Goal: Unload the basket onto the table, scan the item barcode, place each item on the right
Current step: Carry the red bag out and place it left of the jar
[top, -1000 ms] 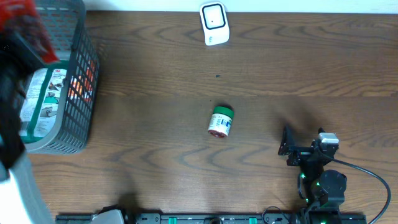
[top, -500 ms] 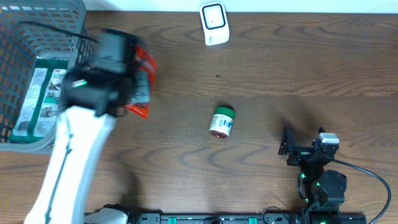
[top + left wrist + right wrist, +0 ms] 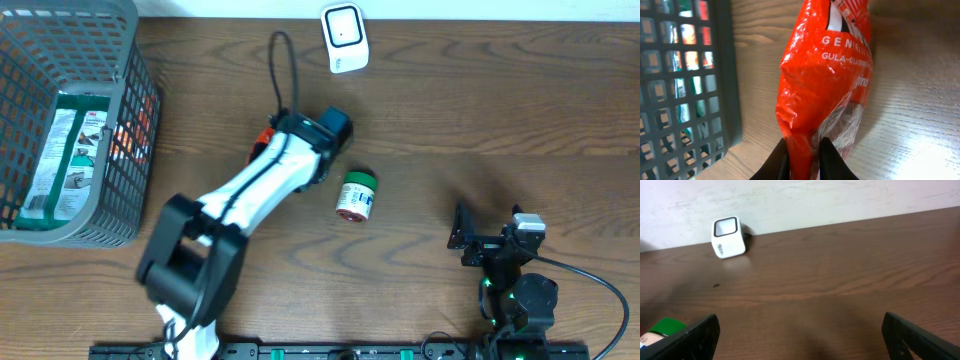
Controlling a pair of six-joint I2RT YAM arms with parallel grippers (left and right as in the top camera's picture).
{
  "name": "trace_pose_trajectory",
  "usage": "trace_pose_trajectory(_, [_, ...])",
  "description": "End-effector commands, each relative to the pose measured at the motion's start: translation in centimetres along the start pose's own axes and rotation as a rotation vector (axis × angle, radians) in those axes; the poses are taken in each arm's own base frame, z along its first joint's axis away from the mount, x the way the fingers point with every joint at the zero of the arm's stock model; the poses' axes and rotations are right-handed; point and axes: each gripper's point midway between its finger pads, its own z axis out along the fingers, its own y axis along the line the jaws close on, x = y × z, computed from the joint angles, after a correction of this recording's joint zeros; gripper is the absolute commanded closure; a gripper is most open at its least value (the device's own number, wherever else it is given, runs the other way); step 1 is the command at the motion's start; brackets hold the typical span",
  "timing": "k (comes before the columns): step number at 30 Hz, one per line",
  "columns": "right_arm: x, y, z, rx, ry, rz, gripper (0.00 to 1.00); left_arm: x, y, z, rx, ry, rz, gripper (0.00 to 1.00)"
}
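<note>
Red crinkly packet, pinched at one end by the nearly shut left gripper, stretches lengthwise away from the fingers, the white scanner near it toward the table's back edge, well apart from the wide-open, empty right gripper.

Soft even light; glare on red packet; basket perhaps slightly blurred.

left arm: white link, black joints — looped black cable | right arm: black, green lights | left tool: black fingers
</note>
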Motion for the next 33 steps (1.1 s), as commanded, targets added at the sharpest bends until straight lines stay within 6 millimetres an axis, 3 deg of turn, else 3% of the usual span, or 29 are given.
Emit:
trace_pose_trajectory(1, [0.0, 0.0, 0.0, -0.003, -0.001, 0.011, 0.01, 0.2, -1.3, 0.6, -0.063, -0.012, 0.038, 0.93])
trace_pose_trajectory(4, [0.0, 0.0, 0.0, -0.003, -0.001, 0.011, 0.01, 0.8, -3.3, 0.6, -0.025, 0.000, 0.070, 0.92])
trace_pose_trajectory(7, [0.0, 0.0, 0.0, -0.003, -0.001, 0.011, 0.01, 1.1, -3.9, 0.2, -0.001, 0.001, 0.080, 0.78])
trace_pose_trajectory(9, [0.0, 0.0, 0.0, -0.003, -0.001, 0.012, 0.01, 1.2, -3.9, -0.1, 0.002, -0.001, 0.089, 0.64])
trace_pose_trajectory(15, [0.0, 0.0, 0.0, -0.003, -0.001, 0.011, 0.01, 1.2, -4.6, -2.0, 0.119, 0.003, 0.111, 0.41])
trace_pose_trajectory(20, [0.0, 0.0, 0.0, -0.003, -0.001, 0.012, 0.01, -0.5, -3.3, -6.6, 0.271, -0.085, 0.019, 0.24])
trace_pose_trajectory(22, [0.0, 0.0, 0.0, -0.003, -0.001, 0.012, 0.01, -1.3, -1.8, -9.3, 0.359, -0.152, -0.047, 0.20])
trace_pose_trajectory(25, [0.0, 0.0, 0.0, -0.003, -0.001, 0.012, 0.01, -1.8, 1.1, -11.3, 0.400, -0.217, -0.127, 0.15])
trace_pose_trajectory(26, [0.0, 0.0, 0.0, -0.003, -0.001, 0.012, 0.01, -2.1, 2.7, -11.6, 0.407, -0.235, -0.172, 0.28])
trace_pose_trajectory(27, [0.0, 0.0, 0.0, -0.003, -0.001, 0.012, 0.01, -2.2, 3.9, -11.6, 0.406, -0.241, -0.203, 0.55])
trace_pose_trajectory(28, [0.0, 0.0, 0.0, -0.003, -0.001, 0.012, 0.01, -2.1, 5.6, -10.8, 0.403, -0.217, -0.251, 0.92])
trace_pose_trajectory(33, [0.0, 0.0, 0.0, -0.003, -0.001, 0.012, 0.01, -1.4, 5.7, -9.2, 0.558, -0.103, -0.253, 0.93])
